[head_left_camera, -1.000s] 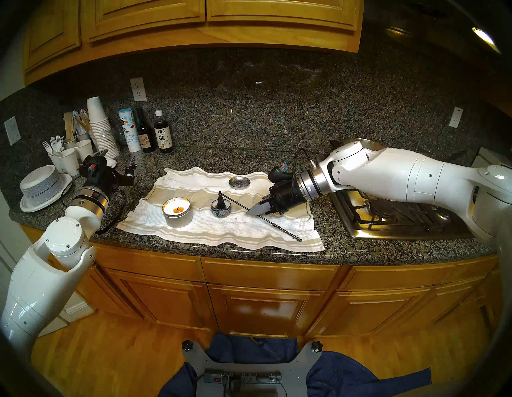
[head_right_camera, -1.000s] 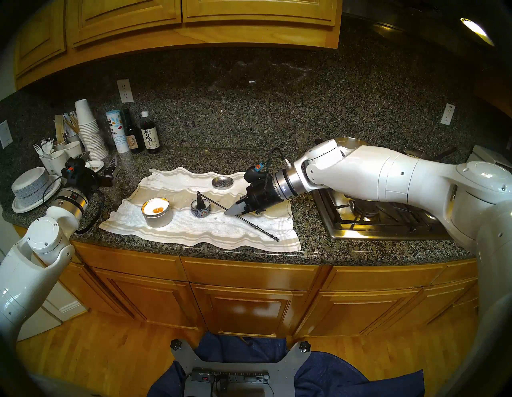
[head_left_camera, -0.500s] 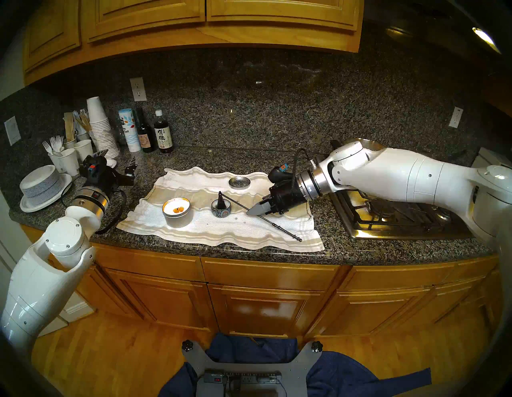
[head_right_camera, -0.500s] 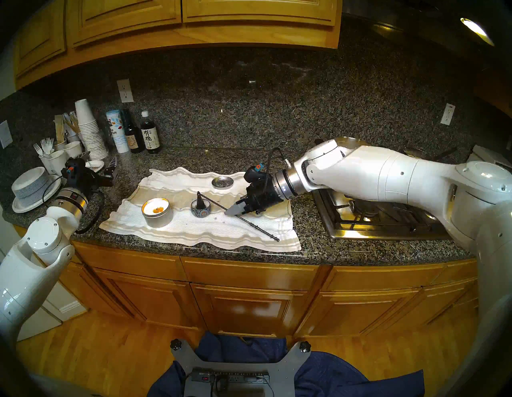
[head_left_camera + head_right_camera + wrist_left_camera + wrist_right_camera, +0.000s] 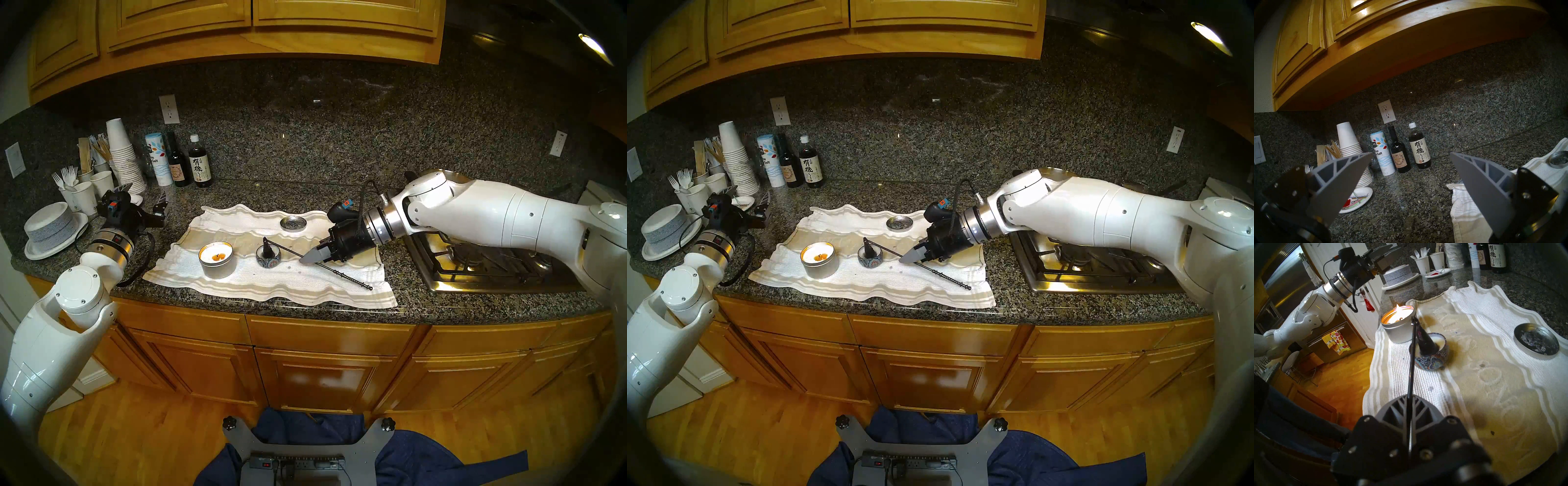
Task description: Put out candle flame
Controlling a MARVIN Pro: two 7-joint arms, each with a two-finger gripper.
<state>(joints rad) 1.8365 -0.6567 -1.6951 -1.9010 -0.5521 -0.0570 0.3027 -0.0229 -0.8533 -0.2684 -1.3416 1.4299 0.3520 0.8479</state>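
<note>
Right hand (image 5: 1409, 405) clamps the snuffer (image 5: 1411, 365), its cone in the small patterned candle (image 5: 1430, 358); left hand (image 5: 1411, 171) gapes apart.

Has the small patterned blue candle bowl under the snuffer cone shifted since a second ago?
Yes. The small patterned blue candle bowl has slid left toward the silver tin candle, narrowing the gap on the white towel, pushed by the black cone snuffer in the right gripper.

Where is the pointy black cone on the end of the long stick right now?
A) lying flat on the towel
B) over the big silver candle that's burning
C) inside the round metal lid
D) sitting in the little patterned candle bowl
D: the cone of the candle snuffer, whose rod the right gripper pinches, sits in the small patterned candle bowl, while the silver tin candle beside it is lit.
</note>
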